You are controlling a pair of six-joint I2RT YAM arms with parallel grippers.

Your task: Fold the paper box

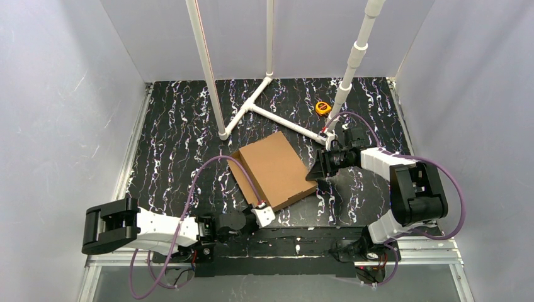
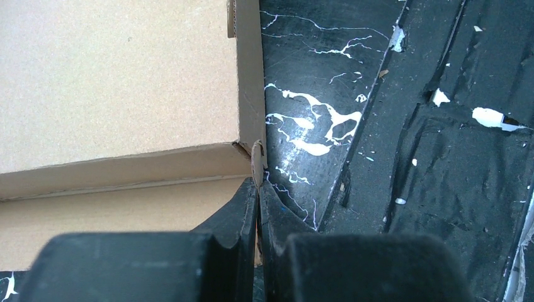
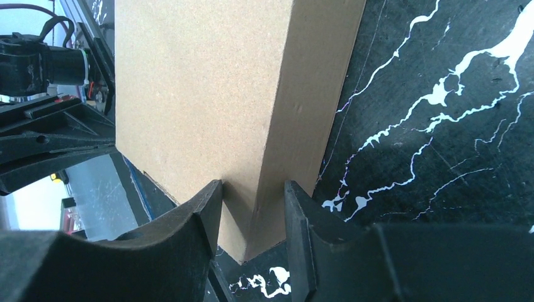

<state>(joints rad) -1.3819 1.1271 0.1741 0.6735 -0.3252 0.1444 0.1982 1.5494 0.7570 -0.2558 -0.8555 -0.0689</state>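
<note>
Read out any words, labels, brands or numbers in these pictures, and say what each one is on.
No text can be read in any view.
The paper box: plain brown cardboard, no print showing.
The yellow item on the far side of the table: too small to tell whether it bears any marking.

Plain pale walls on three sides, black tabletop — white-veined, white pipe frame at the back

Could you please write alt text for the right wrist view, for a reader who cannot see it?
The right pincer grips a corner of the paper box, one black finger on each face. The black, white-veined table lies to the right.
</note>
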